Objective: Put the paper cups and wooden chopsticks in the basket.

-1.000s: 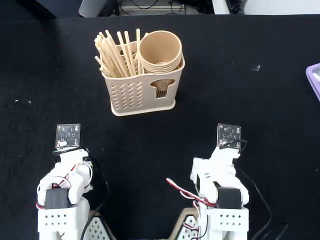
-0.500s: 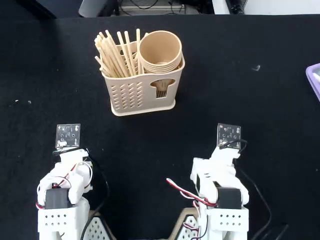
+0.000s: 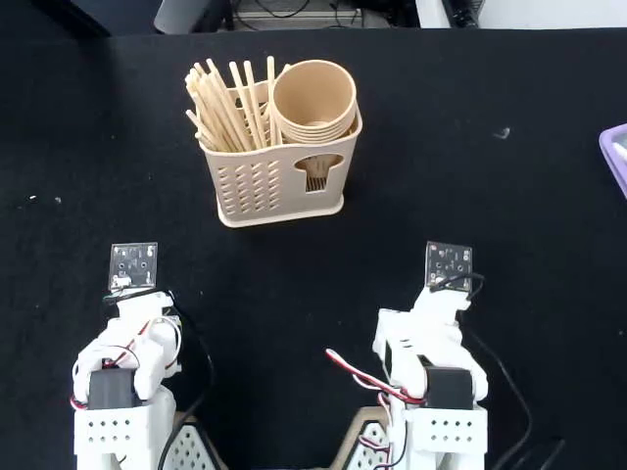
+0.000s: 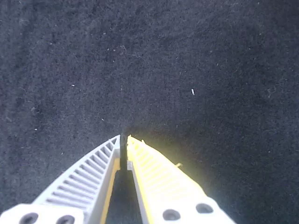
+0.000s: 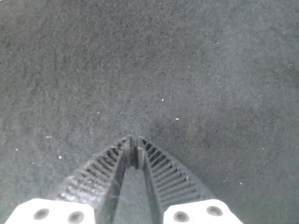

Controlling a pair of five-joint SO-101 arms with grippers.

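Nothing has moved since a second ago: both my arms sit folded at the near edge of the table (image 3: 470, 176), and the basket (image 3: 279, 181) stands where it stood.

The high view takes in the whole scene. The beige basket is upright toward the far side of the black table, well apart from both arms. The wooden chopsticks (image 3: 227, 108) stand fanned in its left-hand part and the paper cups (image 3: 313, 98) are nested in its right-hand part, as that view shows them.

The wrist views give the detail the high view lacks. My left tool (image 4: 125, 140) is closed with its fingertips meeting, one finger white and one yellow, holding nothing over bare black cloth. My right tool (image 5: 134, 142) is likewise closed tip to tip and holds nothing above the same cloth.

A purple object (image 3: 615, 157) cuts in at the table's right edge in the high view, far from the basket. A pale speck (image 3: 502, 132) lies between them. Nothing stands between the arms and the basket.

By count: one basket, two arms, two tools. The cups form one stack with several rims showing, and I cannot tell their exact number. The chopsticks are a crowded bundle, too overlapped to count.
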